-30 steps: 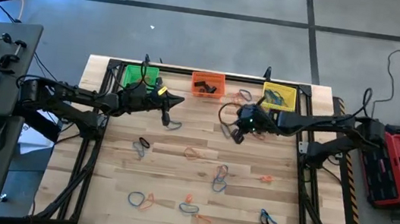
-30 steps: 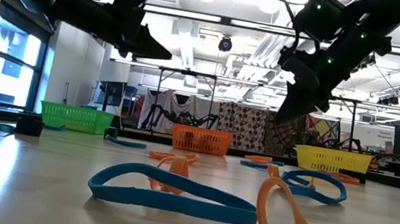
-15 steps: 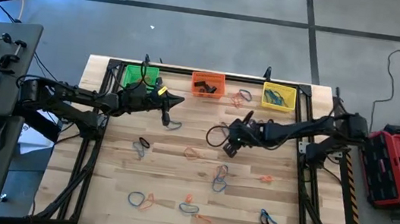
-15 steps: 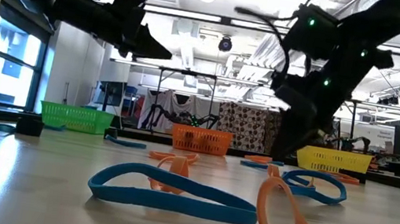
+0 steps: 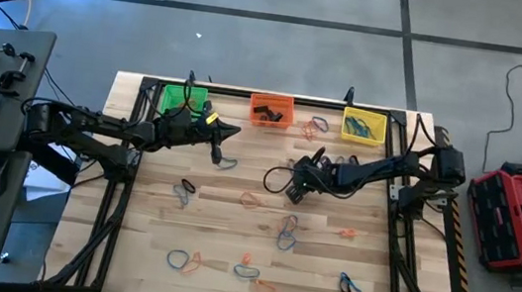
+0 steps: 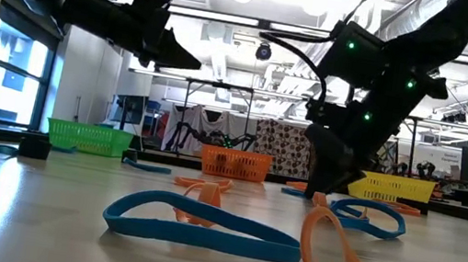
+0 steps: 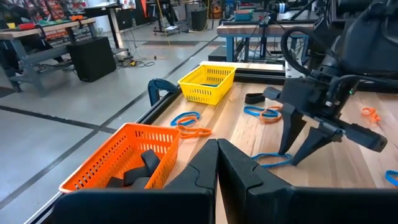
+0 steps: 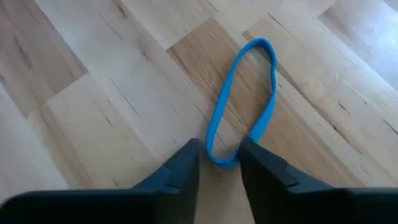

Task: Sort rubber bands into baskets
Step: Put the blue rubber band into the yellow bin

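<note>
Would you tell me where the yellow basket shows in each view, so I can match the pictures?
High view: the yellow basket sits at the table's top edge, right of centre.
Low view: right of middle, at the table's far edge.
Left wrist view: upper middle.
Right wrist view: not in it.
Shared landmark: the red-orange basket beside it.

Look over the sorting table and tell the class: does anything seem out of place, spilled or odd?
Nothing is damaged or spilled. The only untidy spot: a few rubber bands lie on the wood between the red-orange basket and the yellow basket, not inside either. Others lie scattered over the table, awaiting sorting.
</note>
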Tool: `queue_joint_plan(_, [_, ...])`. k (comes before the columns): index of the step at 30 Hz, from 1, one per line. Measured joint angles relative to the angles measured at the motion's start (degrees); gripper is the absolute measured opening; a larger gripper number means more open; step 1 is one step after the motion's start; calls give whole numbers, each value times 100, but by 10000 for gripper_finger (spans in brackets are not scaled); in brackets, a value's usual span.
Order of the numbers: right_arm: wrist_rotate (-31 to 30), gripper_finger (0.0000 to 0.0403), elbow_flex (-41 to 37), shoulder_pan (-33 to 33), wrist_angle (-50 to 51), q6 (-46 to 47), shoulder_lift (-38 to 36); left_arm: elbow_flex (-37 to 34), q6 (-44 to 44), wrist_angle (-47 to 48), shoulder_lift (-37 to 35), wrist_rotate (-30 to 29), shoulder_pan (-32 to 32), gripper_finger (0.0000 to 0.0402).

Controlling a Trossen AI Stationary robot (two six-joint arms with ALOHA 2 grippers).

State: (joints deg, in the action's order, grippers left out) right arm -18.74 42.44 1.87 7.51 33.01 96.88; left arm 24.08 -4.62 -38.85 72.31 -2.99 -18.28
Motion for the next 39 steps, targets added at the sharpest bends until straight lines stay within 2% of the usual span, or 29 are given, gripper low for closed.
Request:
queue_joint_plan(5, [-223,21,2,0,29,-148,-8,0,0,2,0,1,0,0])
queue_joint_plan(7, [-231,6,-6,8,93,-291,-66,0,0,3,0,1,0,0])
queue_joint_plan(14, [-256,3,-9,89,493,-304,-602,0,-2,7,1,1,0,0])
queue_joint_plan(18, [-528,3,-9,187,868,-337,-1094,0,-4,7,2,-2,0,0])
queue_joint_plan(22, [-1120,2,-9,411,1483,-273,-1650,0,-4,6,2,-1,0,0])
queue_joint_plan(30, [-2180,1,-9,1296,2702,61,-2727,0,-4,9,2,-1,0,0])
queue_joint_plan(35, [-2222,0,-9,2125,3137,50,-2918,0,-4,9,2,0,0,0])
queue_joint_plan(39, [-2011,0,-9,2887,3218,-137,-2864,0,-4,7,2,1,0,0])
